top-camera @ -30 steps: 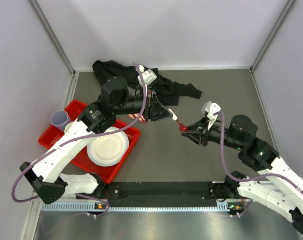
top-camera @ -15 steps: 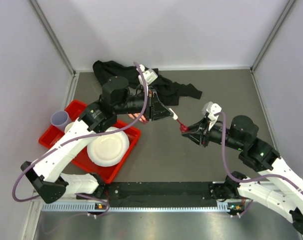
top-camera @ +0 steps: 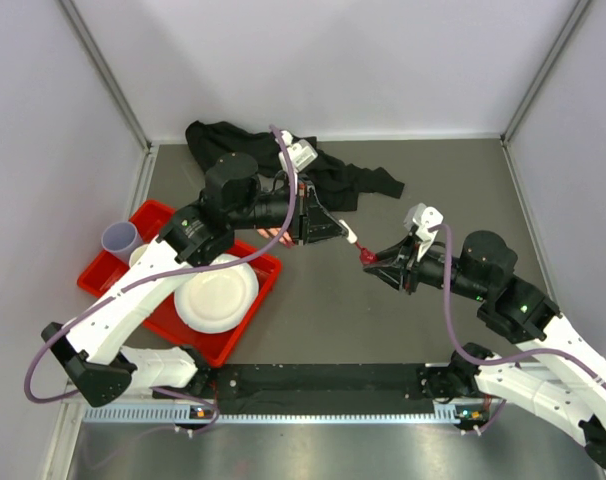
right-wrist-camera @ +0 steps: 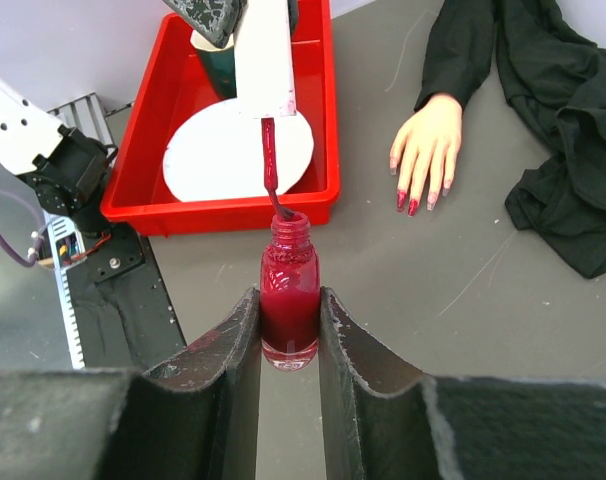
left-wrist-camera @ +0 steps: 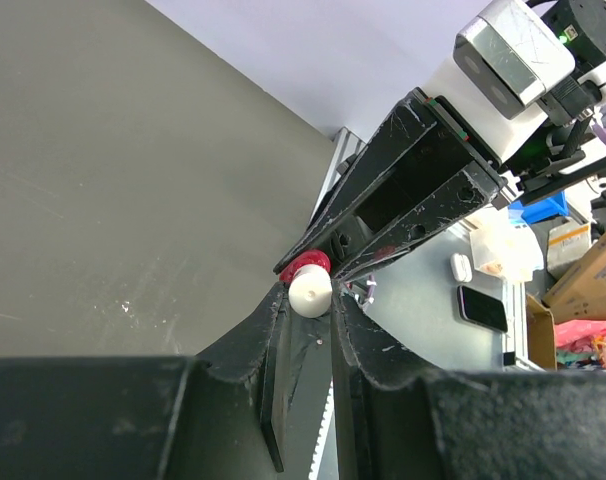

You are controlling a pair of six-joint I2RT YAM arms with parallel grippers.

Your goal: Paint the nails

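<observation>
presently the right fingers [top-camera: 375, 264] are closed on the red polish bottle [right-wrist-camera: 288, 300], which is held upright, while the left fingers [top-camera: 333, 229] are clamped on the white cap [right-wrist-camera: 266, 60], whose brush [right-wrist-camera: 271, 180] is lowered to the bottle's open neck. the nails [right-wrist-camera: 408, 203], tiny and dark red, are found on the mannequin hand [right-wrist-camera: 428, 135], which is laid flat on the tabletop [right-wrist-camera: 463, 300] at about two o'clock from the bottle in the right wrist view, with its black sleeve [right-wrist-camera: 563, 150] spread toward three o'clock. a red tray [right-wrist-camera: 328, 110] carrying a white plate [right-wrist-camera: 213, 155] is seen at eleven o'clock. the nails are judged hard, smooth and fixed, so nothing is to be gripped there. they should be met only by the soft bristle tip, lightly, since the hand is probably light and could be pushed aside, or wet polish smeared onto the pale skin. hold is best kept on the cap.
</observation>
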